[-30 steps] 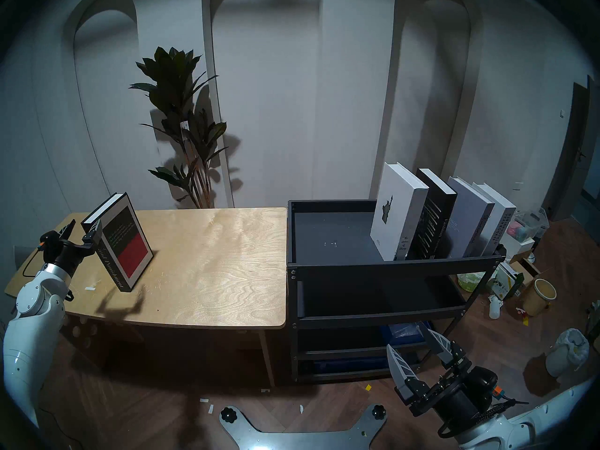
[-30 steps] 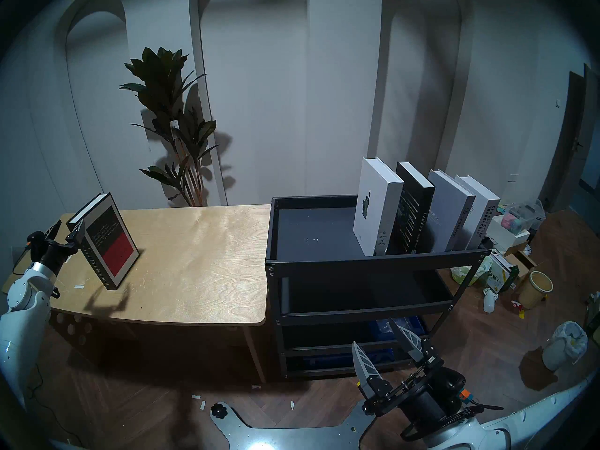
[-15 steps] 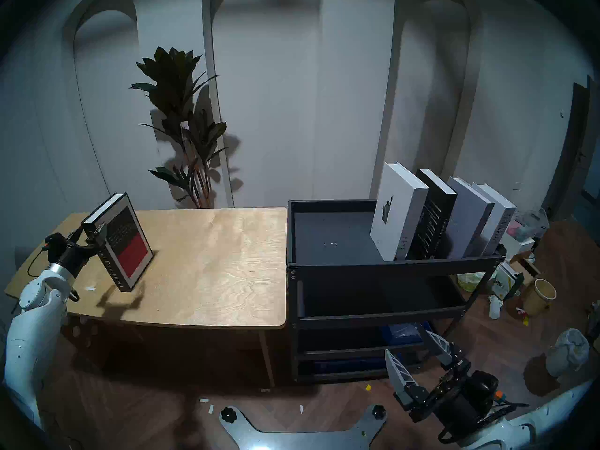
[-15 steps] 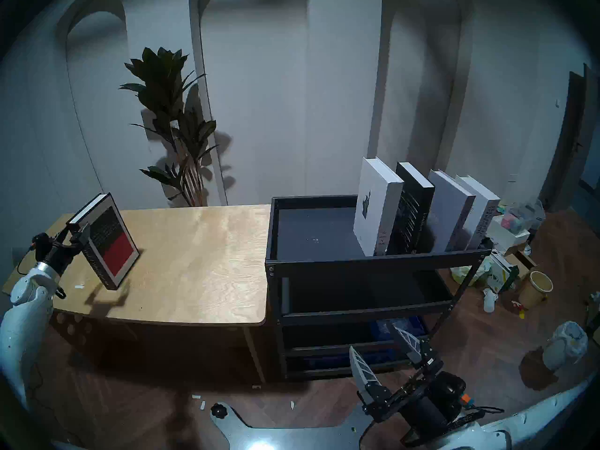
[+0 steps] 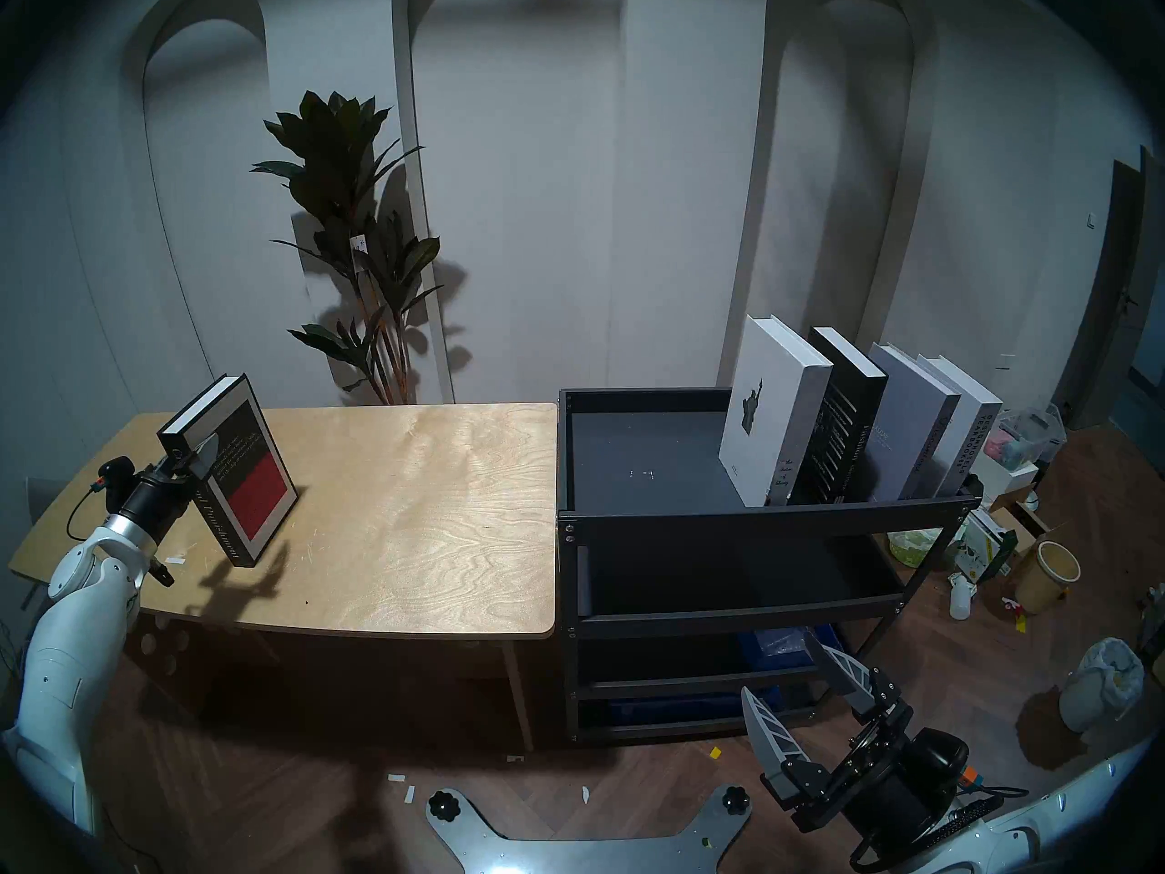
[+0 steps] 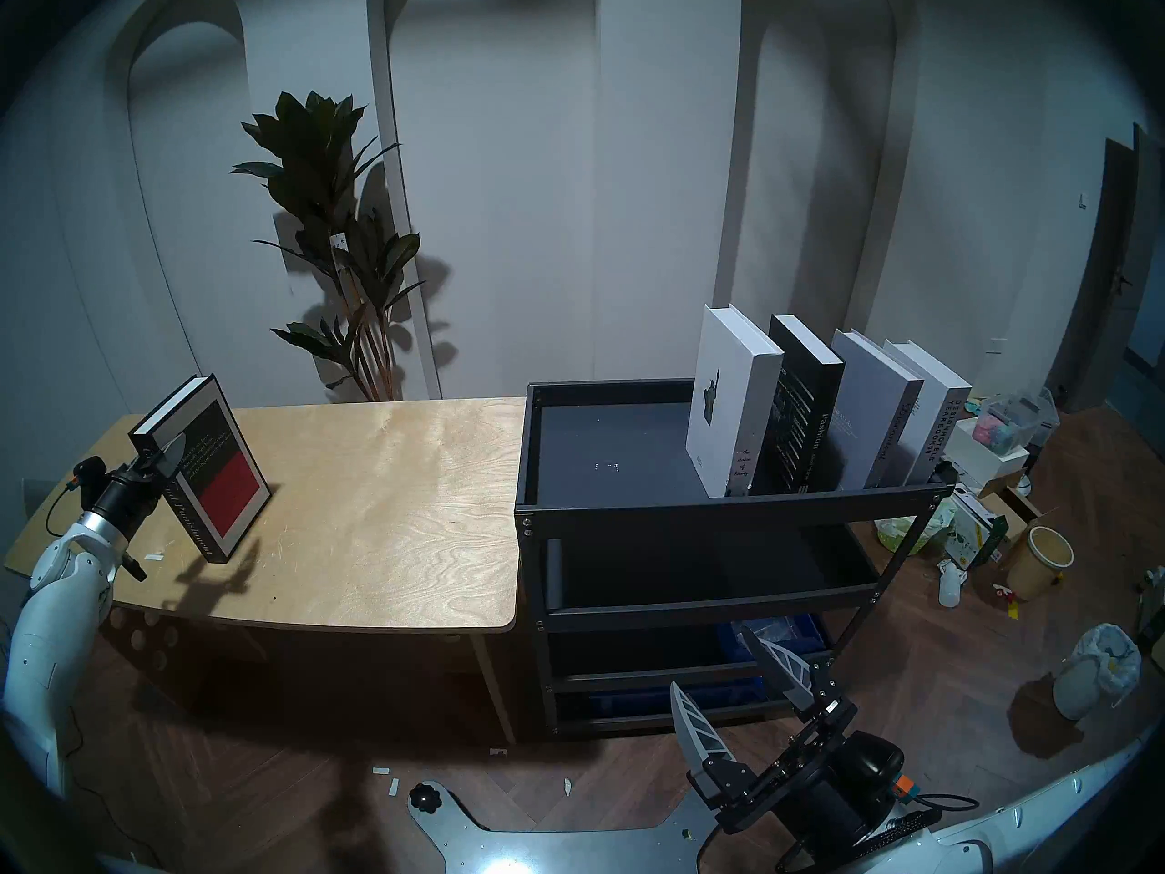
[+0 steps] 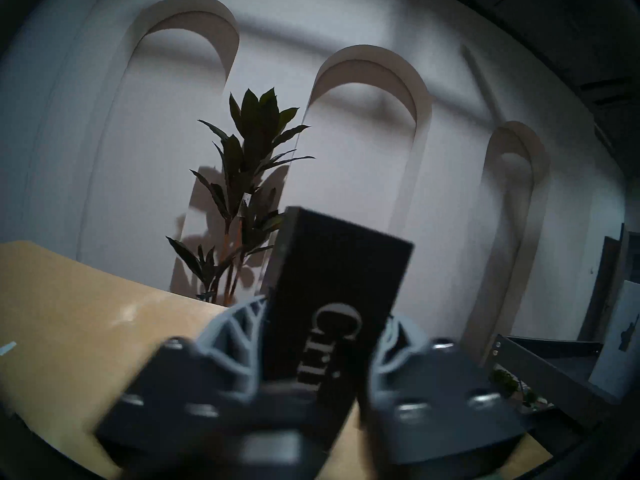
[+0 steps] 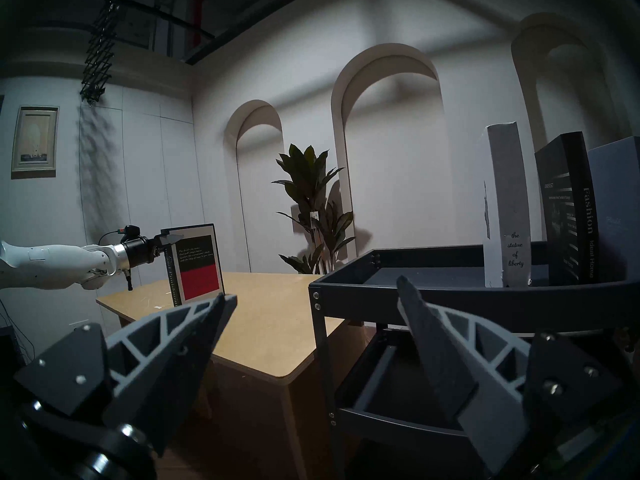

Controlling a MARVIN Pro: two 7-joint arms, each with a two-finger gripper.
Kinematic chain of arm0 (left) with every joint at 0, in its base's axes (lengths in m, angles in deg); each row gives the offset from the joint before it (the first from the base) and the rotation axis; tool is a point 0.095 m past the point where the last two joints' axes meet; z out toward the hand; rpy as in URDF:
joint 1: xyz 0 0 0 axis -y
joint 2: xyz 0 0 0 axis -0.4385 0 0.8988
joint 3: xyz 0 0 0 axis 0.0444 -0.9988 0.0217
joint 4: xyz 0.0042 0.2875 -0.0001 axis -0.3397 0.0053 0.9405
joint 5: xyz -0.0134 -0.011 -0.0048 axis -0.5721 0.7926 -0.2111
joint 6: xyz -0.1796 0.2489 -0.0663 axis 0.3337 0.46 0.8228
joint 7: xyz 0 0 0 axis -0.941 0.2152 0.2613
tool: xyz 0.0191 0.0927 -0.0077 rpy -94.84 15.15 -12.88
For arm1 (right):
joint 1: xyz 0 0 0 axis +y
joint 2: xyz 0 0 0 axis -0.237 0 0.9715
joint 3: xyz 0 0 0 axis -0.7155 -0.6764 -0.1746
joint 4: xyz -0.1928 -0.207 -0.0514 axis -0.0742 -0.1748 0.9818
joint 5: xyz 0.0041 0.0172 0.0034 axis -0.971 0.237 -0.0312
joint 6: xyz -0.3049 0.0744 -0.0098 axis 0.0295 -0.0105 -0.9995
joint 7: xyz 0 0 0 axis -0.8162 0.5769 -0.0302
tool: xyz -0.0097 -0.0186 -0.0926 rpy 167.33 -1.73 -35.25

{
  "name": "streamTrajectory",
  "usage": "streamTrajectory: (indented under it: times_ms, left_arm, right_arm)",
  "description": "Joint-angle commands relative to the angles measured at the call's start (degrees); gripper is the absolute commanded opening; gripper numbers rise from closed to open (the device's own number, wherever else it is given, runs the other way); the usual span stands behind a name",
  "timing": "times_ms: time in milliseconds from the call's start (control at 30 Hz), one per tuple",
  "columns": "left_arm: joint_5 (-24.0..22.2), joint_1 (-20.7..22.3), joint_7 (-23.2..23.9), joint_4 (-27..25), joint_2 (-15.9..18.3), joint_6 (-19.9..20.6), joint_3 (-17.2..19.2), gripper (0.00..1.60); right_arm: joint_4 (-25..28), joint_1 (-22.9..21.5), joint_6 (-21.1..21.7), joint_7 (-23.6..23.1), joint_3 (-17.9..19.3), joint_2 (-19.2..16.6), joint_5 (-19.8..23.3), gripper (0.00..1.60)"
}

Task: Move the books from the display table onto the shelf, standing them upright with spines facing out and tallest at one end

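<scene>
One book is noted off the shelf: where is it, and how is it held? (A)

"Crime and Punishment" is stood on end at the left of the tabletop, spine toward the robot. The left jaws are closed across its top corner, one finger laid on the front cover, the other hidden behind. (B)

What failure is expected from that hold? (A)

Rotation is judged most likely. The book is gripped high and at one corner, so on lifting its weight would hang below and to one side, and it could swing or slide out between smooth covers. If it is dragged rather than lifted, the bottom edge could catch on the tabletop. At the shelf, the raised front rim could be clipped on entry, and the white Statue of Liberty book could be knocked into the three beside it. Height order could also be spoiled if the wrong end is chosen; relative height cannot be judged here. (B)

And the right side? (A)

The right jaws are held wide open and empty, low before the lower tiers, well apart from the row. (B)

Surface and room? (A)

Pale plywood is recorded, grained and scratched, with a paper scrap near the left arm. A plant stands behind, before arched wall niches. Lighting is dim. Floor clutter is seen right of the shelf. (B)
</scene>
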Motion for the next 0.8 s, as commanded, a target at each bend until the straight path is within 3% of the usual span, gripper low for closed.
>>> streamTrajectory:
  times_ms: [0,200,300,567,767]
  left_arm:
    - [3.83,2.69,3.9,-1.46,1.25,-6.28,-1.4,0.0]
    - [9.43,3.3,2.95,-6.8,3.79,-11.41,-2.2,0.0]
    - [11.2,5.53,2.69,-8.86,4.34,-12.09,-2.61,0.0]
    - [13.46,9.81,1.56,-15.23,3.89,-11.43,-3.8,0.0]
    - [13.77,12.7,0.46,-20.01,1.49,-9.81,-6.77,0.0]
  right_arm:
    - [0.43,1.61,-0.3,5.84,-0.3,0.68,-2.19,1.6]
    - [-0.17,2.32,-0.3,3.82,-0.99,1.74,-2.3,1.6]
    - [-0.55,2.52,-0.3,2.96,-1.33,2.5,-2.37,1.6]
    - [-2.26,2.76,-0.3,1.92,-2.11,3.16,-2.36,1.6]
    - [-3.69,2.9,-0.3,1.55,-2.58,2.42,-2.36,1.6]
